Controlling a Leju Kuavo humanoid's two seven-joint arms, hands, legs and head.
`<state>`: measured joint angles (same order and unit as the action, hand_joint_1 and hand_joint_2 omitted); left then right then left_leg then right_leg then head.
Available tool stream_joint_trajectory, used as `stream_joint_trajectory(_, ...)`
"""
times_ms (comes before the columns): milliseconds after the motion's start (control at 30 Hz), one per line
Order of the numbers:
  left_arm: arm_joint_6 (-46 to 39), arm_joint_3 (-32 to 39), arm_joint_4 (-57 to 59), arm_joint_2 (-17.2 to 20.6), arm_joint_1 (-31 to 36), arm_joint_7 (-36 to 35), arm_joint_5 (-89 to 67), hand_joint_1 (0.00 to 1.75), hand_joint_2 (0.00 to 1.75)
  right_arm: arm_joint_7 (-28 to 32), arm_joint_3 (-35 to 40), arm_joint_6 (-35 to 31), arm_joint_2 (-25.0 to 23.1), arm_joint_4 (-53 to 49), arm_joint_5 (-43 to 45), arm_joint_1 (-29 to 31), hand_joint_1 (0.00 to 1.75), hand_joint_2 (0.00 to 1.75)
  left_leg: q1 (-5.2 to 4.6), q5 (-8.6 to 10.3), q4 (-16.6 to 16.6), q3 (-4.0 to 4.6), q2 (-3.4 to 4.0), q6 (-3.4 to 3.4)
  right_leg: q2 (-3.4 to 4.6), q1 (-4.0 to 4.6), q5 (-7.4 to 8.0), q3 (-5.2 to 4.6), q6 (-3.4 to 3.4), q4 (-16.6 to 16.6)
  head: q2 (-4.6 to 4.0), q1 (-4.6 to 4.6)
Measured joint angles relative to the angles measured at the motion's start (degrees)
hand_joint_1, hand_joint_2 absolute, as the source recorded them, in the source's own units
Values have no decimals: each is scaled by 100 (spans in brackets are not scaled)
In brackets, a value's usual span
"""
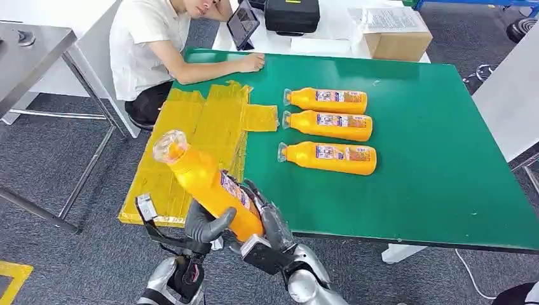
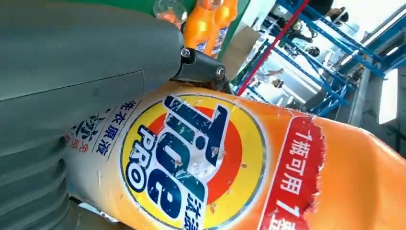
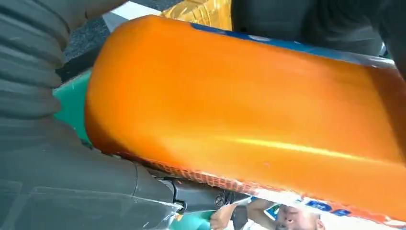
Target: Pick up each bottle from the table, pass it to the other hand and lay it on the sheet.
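Note:
An orange detergent bottle (image 1: 203, 181) with a clear cap is held tilted above the table's near left corner, cap pointing up and to the left. My left hand (image 1: 206, 225) grips its lower body from the left, thumb wrapped over the front. My open right hand (image 1: 273, 229) touches the bottle's base from the right. Close up, the bottle's label (image 2: 191, 158) lies against my left hand (image 2: 72, 96), and its orange side (image 3: 249, 120) lies against my right hand (image 3: 57, 182). The yellow sheet (image 1: 191, 127) covers the table's left part. Three more orange bottles (image 1: 327, 100), (image 1: 329, 125), (image 1: 330, 157) lie side by side on the green table (image 1: 432, 165).
A person (image 1: 152, 44) sits at the far left corner with a hand resting on the table edge. Behind stand a tablet (image 1: 241, 24), a black case (image 1: 291, 14) and a cardboard box (image 1: 397, 35). A grey metal table (image 1: 32, 44) stands at the left.

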<state>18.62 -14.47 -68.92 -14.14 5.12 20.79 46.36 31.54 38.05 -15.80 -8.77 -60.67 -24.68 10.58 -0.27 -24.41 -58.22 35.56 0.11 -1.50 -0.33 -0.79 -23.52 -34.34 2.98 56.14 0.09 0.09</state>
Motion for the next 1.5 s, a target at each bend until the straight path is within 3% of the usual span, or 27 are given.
stream_joint_trajectory(433,-9,138,-188,-35,-65,35,94,175,175,33,-20,-135,-50,-2,-33,-123,0,175,0,0,0,0,2,0,2,0,0,-1,0,1,0,-4)
stream_joint_trajectory(500,-141,190,-229,-61,-80,19,-3,175,175,235,-37,-636,-70,-13,-240,-201,0,175,1,0,0,0,-1,0,0,0,0,0,0,1,0,-2)
stream_joint_trajectory(533,-1654,188,-193,-48,81,428,-1327,175,175,580,-152,-1894,-115,-207,-484,-483,0,175,0,0,0,4,-2,0,0,0,0,0,0,1,0,-2)
stream_joint_trajectory(567,-3211,168,-48,2,283,993,-2773,175,175,789,-604,-2359,-227,-659,-1151,-785,0,175,1,0,0,4,-6,0,-4,1,0,1,0,1,0,-2)
stream_joint_trajectory(700,-4754,94,267,68,596,1305,-4196,175,175,846,-1656,-2404,-549,-2096,-3241,-1187,0,175,0,2,0,4,-8,-1,-4,1,2,1,2,2,0,-2)
stream_joint_trajectory(800,-5493,9,511,107,779,1372,-4945,175,175,835,-2340,-2415,-750,-3013,-3031,-1287,0,175,-1,4,0,3,-19,-4,-12,-1,1,5,1,1,0,4)
stream_joint_trajectory(1033,-5834,0,870,234,1000,1126,-5584,175,175,839,-3126,-2435,-957,-4416,-2841,-1423,0,175,-4,3,-1,2,-7,-4,-8,-2,3,3,2,0,0,0)
stream_joint_trajectory(1500,-5860,-24,1069,295,1072,1123,-5598,175,175,839,-3373,-2435,-1034,-4902,-2828,-1493,0,175,-1,3,0,3,-5,-4,-7,-1,2,3,1,1,0,0)
